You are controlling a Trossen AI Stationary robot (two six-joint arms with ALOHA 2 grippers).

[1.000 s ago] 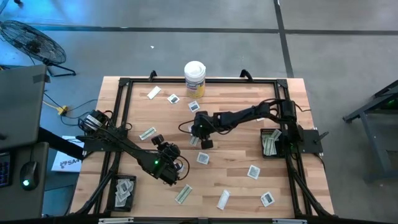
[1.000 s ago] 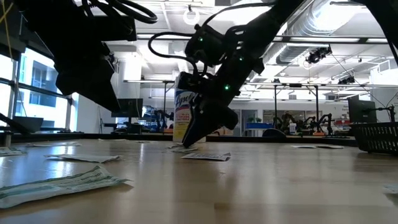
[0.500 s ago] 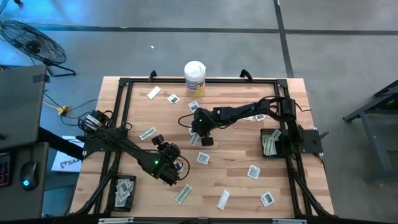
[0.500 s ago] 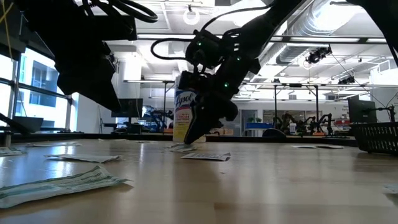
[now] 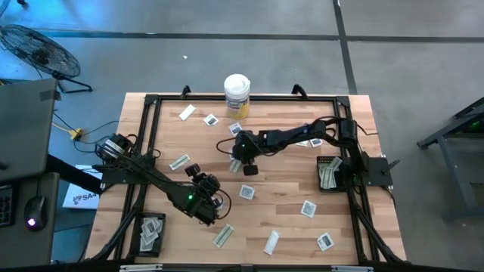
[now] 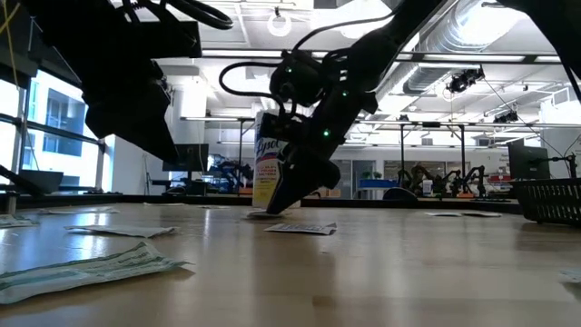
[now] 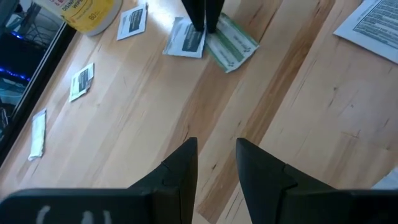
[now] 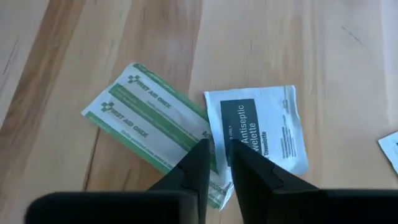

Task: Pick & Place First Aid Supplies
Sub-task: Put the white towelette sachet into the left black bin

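Near the table's middle a white antiseptic sachet (image 8: 264, 134) and a green-striped oblong wrapper (image 8: 146, 121) lie flat side by side, edges overlapping. My right gripper (image 8: 219, 163) points steeply down at that overlap, with only a narrow gap between its fingers; it also shows in the left wrist view (image 7: 202, 15). My left gripper (image 7: 214, 163) hangs open over bare wood at the near left (image 5: 208, 208), holding nothing. More first aid supplies lie scattered on the table, among them a square sachet (image 5: 246, 192). My right gripper comes from above, slanting, with its fingertips (image 8: 200, 152) on the place where the sachet's edge (image 8: 214, 134) meets the green wrapper. Both packets lie flat on the table. Whether anything is pinched between the fingers I cannot tell.
A white canister with a yellow label (image 5: 237, 94) stands at the far edge. One black tray with packets (image 5: 328, 172) sits at the right, another (image 5: 150, 230) at the near left. Loose packets lie at the near edge (image 5: 272, 242), the right (image 5: 308, 208) and the far left (image 5: 187, 112).
My right gripper has moved a little toward the table's far edge and slightly down, onto the two overlapping packets. The packets have stayed where they were.
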